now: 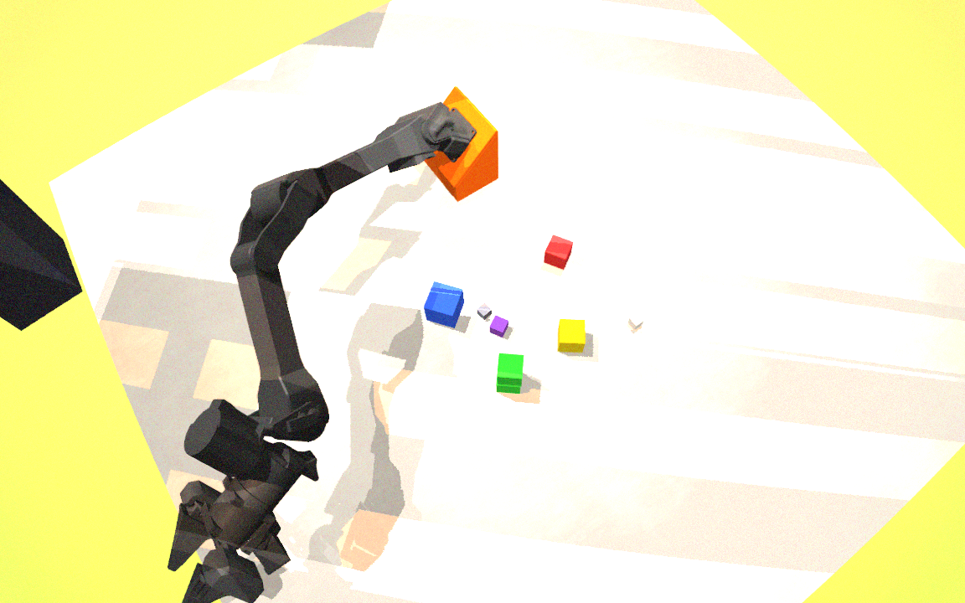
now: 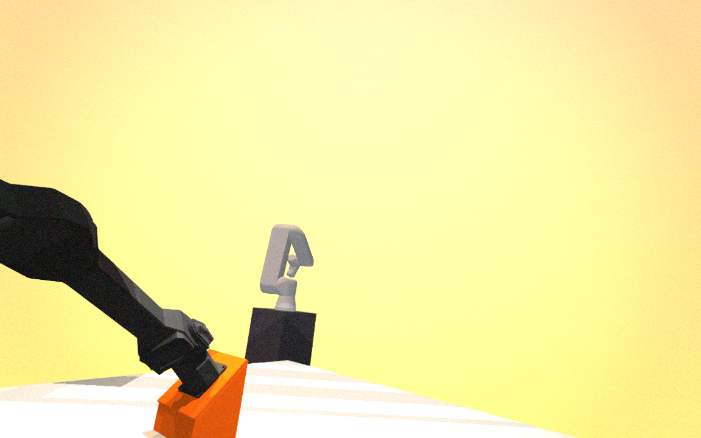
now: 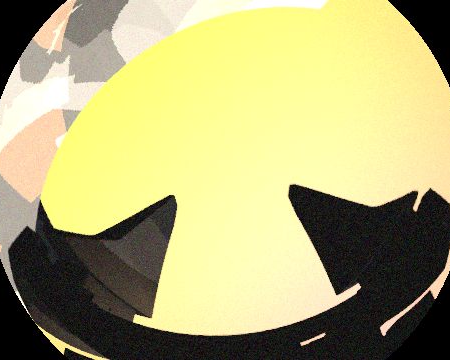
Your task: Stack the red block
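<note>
Looks like a bare robot test bench, not any real room. Just a pale table [image 1: 696, 420] with small coloured blocks [image 1: 570, 334], plain yellow backdrop [image 2: 451, 135] all around.

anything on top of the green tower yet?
No. In the top view the green tower has a bare top face; the red block sits apart on the table. The hand is open and empty. What's under the tower is hidden.

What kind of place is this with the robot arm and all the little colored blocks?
Probably a robot practice table: a dark arm stands on a pale table with small blocks, like the red block and green tower, to stack.
</note>
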`<state>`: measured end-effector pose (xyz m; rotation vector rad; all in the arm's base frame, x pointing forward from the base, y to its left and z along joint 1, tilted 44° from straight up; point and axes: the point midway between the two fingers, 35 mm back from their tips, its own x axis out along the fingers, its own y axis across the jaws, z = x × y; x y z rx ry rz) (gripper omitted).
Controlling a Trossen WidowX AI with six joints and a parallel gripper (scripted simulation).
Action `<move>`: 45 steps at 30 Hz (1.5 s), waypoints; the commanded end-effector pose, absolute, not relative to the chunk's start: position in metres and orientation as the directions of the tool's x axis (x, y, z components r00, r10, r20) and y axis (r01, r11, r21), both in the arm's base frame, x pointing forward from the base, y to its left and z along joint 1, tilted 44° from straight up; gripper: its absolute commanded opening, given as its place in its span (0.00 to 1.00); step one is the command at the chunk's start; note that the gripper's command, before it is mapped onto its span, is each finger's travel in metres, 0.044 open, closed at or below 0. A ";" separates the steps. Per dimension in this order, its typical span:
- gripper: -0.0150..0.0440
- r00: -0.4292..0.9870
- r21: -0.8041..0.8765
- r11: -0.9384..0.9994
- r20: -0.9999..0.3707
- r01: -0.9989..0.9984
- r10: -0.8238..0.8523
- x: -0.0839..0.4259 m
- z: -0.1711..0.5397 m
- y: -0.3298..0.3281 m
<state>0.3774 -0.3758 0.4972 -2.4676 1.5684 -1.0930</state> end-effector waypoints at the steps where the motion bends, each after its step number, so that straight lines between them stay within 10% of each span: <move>1: 0.98 0.255 -0.372 -0.498 0.539 -0.783 -0.803 0.379 0.496 -0.375; 23: 1.00 0.690 -0.846 -0.246 -0.181 -0.473 -0.701 0.531 0.263 -0.210; 45: 1.00 0.489 -0.679 0.347 -0.718 -0.646 -0.495 0.458 0.071 -0.016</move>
